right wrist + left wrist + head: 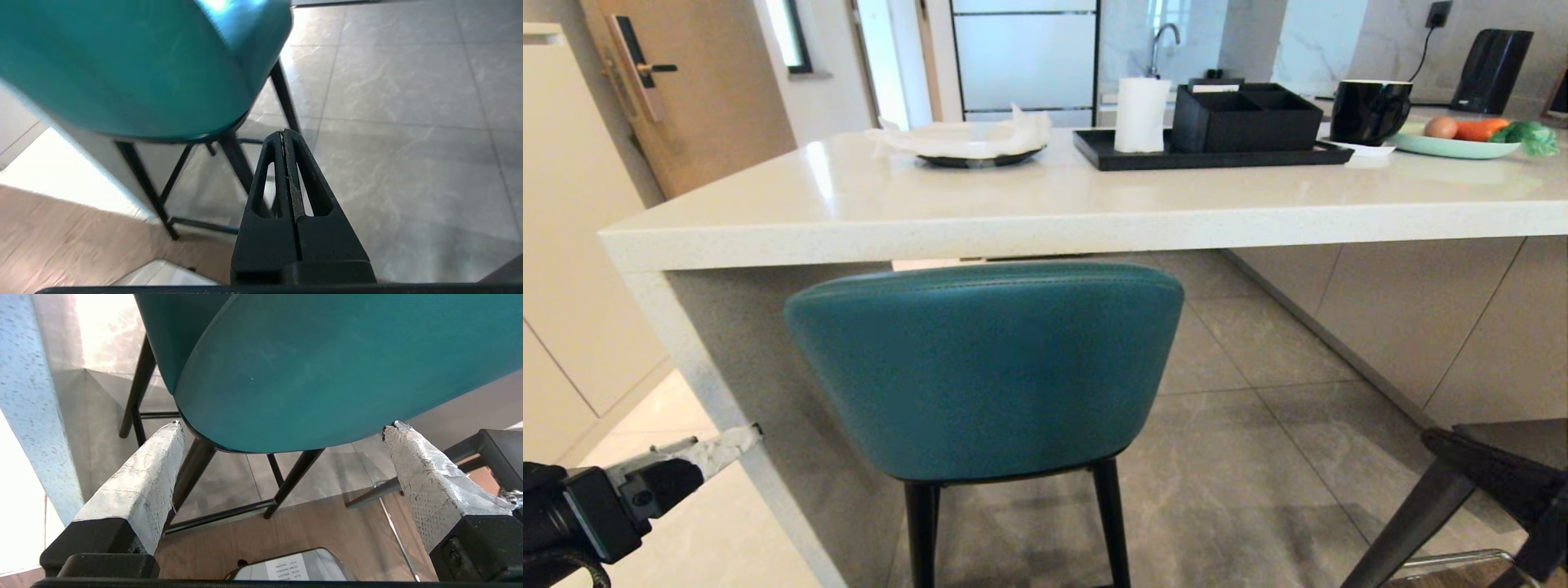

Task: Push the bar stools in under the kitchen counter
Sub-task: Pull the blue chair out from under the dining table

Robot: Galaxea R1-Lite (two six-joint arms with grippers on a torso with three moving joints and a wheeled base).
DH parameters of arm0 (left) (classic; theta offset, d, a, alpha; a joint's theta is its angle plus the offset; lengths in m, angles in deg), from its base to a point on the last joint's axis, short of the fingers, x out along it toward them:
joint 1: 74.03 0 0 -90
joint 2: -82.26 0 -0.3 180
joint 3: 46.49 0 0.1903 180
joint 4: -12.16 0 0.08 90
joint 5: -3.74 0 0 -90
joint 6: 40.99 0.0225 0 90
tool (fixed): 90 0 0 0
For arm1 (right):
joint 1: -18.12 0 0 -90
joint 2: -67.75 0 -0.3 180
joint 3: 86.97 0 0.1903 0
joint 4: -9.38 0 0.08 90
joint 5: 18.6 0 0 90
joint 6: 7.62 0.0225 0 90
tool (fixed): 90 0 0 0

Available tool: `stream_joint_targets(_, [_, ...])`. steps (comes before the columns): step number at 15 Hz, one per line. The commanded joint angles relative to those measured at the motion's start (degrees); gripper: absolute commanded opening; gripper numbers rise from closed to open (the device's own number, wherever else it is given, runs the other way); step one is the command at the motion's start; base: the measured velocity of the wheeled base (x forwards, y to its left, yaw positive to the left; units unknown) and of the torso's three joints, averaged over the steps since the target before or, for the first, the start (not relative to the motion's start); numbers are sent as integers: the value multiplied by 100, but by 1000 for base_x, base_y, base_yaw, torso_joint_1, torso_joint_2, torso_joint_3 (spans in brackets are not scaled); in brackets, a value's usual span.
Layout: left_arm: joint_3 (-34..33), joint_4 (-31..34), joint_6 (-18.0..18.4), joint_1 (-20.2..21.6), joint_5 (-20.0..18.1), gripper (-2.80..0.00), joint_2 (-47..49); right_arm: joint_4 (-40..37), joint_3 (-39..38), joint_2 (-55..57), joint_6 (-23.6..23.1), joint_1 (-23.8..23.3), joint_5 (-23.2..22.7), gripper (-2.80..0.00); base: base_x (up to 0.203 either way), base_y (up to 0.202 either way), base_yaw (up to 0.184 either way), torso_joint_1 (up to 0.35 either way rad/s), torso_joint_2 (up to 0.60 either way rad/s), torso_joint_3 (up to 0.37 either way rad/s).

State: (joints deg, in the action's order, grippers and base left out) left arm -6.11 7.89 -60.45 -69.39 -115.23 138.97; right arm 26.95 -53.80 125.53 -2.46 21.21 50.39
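Teal leather stool with rounded back, black legs [984, 367] stands at thick glossy off-white stone counter [1013, 220] edge, backrest outside slab; left gripper [282, 426] spread wide just behind backrest; right gripper [282, 132] pinched shut, empty, low beside legs

Black tray [1111, 157] (paper roll [1141, 114] aboard), mug [1368, 111]

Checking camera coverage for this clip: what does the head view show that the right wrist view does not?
Only the head view shows the kitchen counter with a black tray, paper roll, mug and vegetable plate on it, the dark grey stool at lower right, and the left pincer at lower left.

Only the right wrist view shows the right pincer up close, shut and empty, beside the teal stool's leg, plus the stool's footrest bars.

Both show the teal stool and the grey tiled floor.
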Motion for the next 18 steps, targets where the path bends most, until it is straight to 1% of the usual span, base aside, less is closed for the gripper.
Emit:
stream_joint_targets(1, [129,-22,-26,-13,-21,-280,180,413,12,672,-69,-5,167,-280,0,0,0,0,0,0])
stream_joint_targets(3, [322,-19,-43,-1,-6,-280,485,802,-29,1042,-102,-1,234,-280,0,0,0,0,0,0])
stream_joint_targets(6, [337,-28,1,23,36,-280,865,1263,-54,1538,-119,23,238,-280,0,0,0,0,0,0])
stream_joint_targets(7, [368,-77,14,31,46,-280,1006,1480,-61,1735,-128,41,237,-280,0,0,0,0,0,0])
stream_joint_targets(8, [368,-293,24,34,51,-280,1173,1685,-84,1930,-169,53,237,-280,0,0,0,0,0,0])
stream_joint_targets(9, [318,-672,40,36,54,-280,1391,1902,-147,2126,-247,62,239,-280,0,0,0,0,0,0])
stream_joint_targets(10, [233,-1184,98,41,77,-280,1665,2230,-269,2345,-331,96,240,-280,0,0,0,0,0,0])
stream_joint_targets(11, [97,-1858,246,50,137,-280,1959,2680,-416,2589,-369,142,243,-280,0,0,0,0,0,0])
stream_joint_targets(14, [-485,-3519,953,83,291,-280,2915,4128,-726,3602,-480,226,286,-280,0,0,0,0,0,0])
stream_joint_targets(15, [-638,-3942,1058,87,322,-280,3152,4421,-766,3898,-516,340,391,-280,0,0,0,0,0,0])
stream_joint_targets(16, [-708,-4162,1106,89,343,-280,3301,4564,-758,4032,-530,602,566,-280,0,0,0,0,0,0])
stream_joint_targets(18, [-669,-4215,1111,68,348,-280,3353,4651,-422,4060,-526,1176,933,-280,0,0,0,0,0,0])
